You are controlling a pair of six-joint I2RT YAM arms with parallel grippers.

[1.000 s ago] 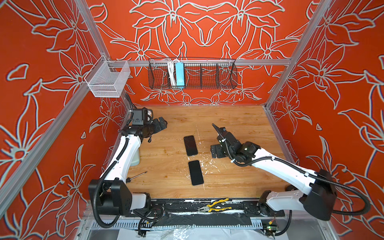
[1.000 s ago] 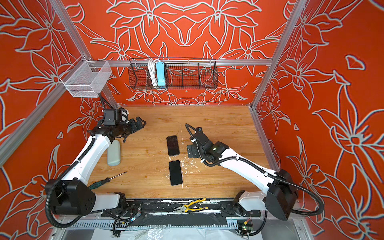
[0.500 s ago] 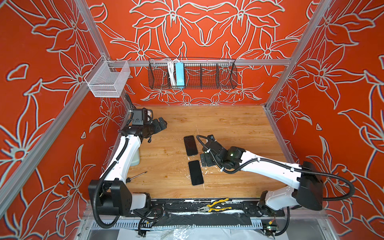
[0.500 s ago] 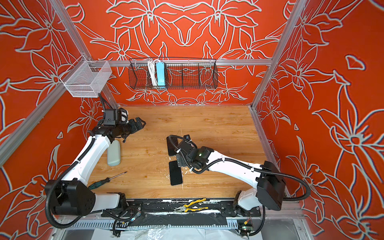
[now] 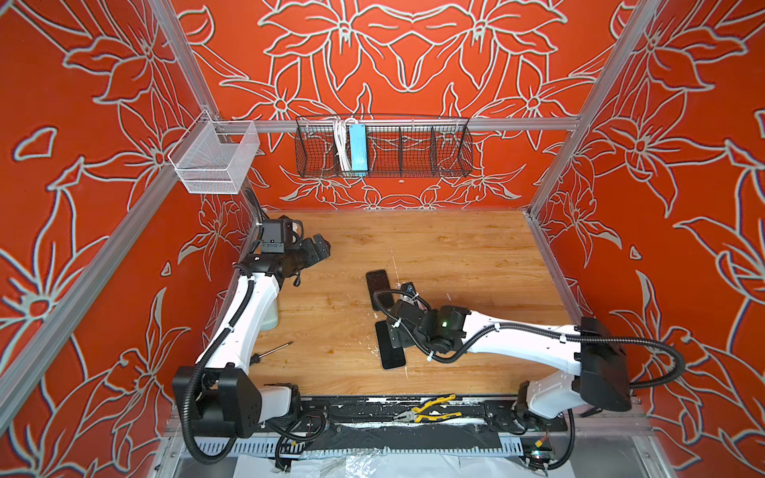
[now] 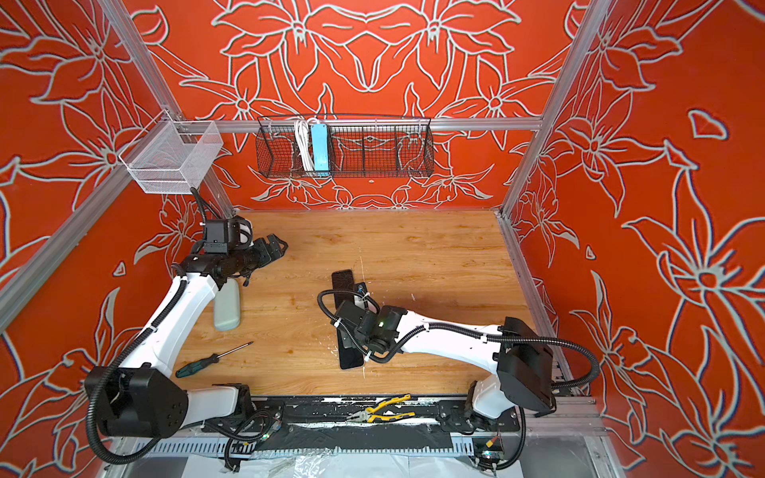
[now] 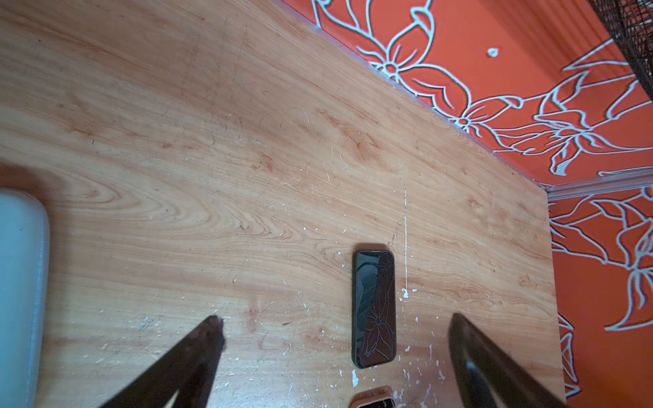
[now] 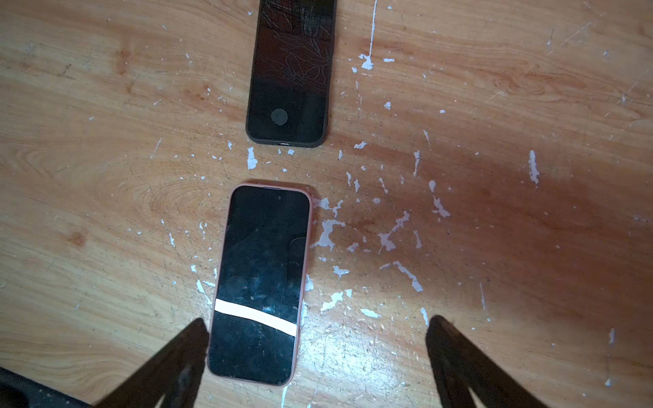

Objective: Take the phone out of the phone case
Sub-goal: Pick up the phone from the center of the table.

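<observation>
Mid-desk, slightly toward the front edge: phone, screen up, seated in the dusty-pink phone case, flat on the wooden desk. Just beyond, toward the back edge, apart: second phone in a dark case. Over the pink case: right gripper, jaws spread wide, grasping nothing. Near the back-left corner: left gripper, jaws released, empty. Left edge: pale grey slab. Front-left corner: screwdriver.

In both top views, the right arm hides part of the phone case. The right wrist view crops the black phone.
</observation>
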